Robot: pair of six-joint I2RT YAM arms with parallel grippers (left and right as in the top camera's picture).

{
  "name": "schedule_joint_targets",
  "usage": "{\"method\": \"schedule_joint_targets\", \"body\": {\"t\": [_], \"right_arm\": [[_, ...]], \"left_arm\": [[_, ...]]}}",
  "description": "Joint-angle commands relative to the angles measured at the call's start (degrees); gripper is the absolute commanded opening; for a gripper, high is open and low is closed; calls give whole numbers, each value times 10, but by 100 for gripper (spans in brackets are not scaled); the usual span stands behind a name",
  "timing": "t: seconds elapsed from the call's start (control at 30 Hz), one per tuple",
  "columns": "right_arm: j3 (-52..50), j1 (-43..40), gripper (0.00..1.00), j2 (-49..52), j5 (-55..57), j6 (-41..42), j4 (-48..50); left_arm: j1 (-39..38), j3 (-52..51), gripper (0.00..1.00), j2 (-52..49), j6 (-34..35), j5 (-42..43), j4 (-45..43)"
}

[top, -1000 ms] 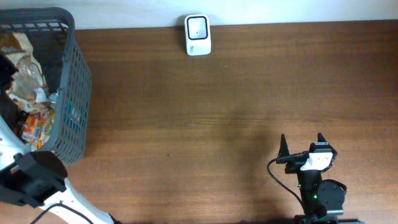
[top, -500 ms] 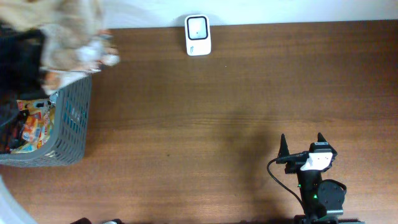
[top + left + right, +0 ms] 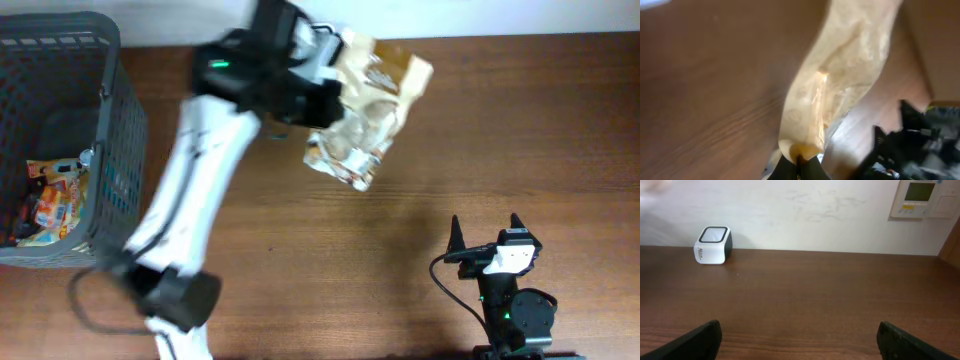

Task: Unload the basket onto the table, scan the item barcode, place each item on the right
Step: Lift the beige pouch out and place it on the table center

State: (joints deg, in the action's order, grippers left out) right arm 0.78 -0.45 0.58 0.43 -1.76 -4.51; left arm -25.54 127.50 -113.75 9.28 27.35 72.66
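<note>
**Surroundings.**
- Grey slatted basket at the left edge of the table, with colourful snack packets in its lower part.
- Small white scanner with a dark top window, at the back of the table and close to the pale wall. Seen from the right wrist camera, with bare wood between it and the right claw.
- Wall panel with a small screen, mounted high at the right.
- Right claw at the front right of the table, spread wide and empty, with fingertips pointing toward the back wall.

**Obstructions.**
- White left arm stretched diagonally from the front left up to the back centre, covering a strip of table in the overhead view.

**Item position.**
- Crinkled tan-and-gold bag off the table, suspended over the back centre. To the right of the basket and well apart from both it and the right claw.
- Left claw pressed together on one thin end of the bag, pinching it.
- Rest of the bag trailing away from the fingertips, toward the right and front in the overhead view.
- Left wrist view blurred, with the bag rising from the fingertips across the frame.
- Barcode not discernible.
</note>
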Motion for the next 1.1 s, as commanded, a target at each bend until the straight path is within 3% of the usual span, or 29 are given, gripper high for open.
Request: {"method": "schedule_joint_targets", "body": {"t": [0.0,0.13,0.2,0.33,0.43,0.57,0.67,0.87,0.93,1.07], "right_arm": [[-5,-4,98,-4,4,3,-2],[-5,-4,98,-4,4,3,-2],[-5,-4,98,-4,4,3,-2],[-5,-4,98,-4,4,3,-2],[-5,-4,98,-4,4,3,-2],[-5,-4,98,-4,4,3,-2],[-5,-4,98,-4,4,3,-2],[-5,-4,98,-4,4,3,-2],[-5,-4,98,-4,4,3,-2],[-5,-4,98,-4,4,3,-2]], "left_arm": [[-50,-4,0,-77,3,-18,-44],[-78,-4,0,-164,49,-22,-99],[-85,-4,0,-198,118,-56,-99],[-98,-4,0,-230,337,-181,-112],[-106,-4,0,-242,357,-184,-184],[-120,-4,0,-272,458,-183,-267],[-133,-4,1,-289,464,-182,-274],[-157,-4,11,-290,463,-177,-266],[-155,-4,15,-290,435,-177,-266],[-137,15,5,-289,397,-173,-236]]}}
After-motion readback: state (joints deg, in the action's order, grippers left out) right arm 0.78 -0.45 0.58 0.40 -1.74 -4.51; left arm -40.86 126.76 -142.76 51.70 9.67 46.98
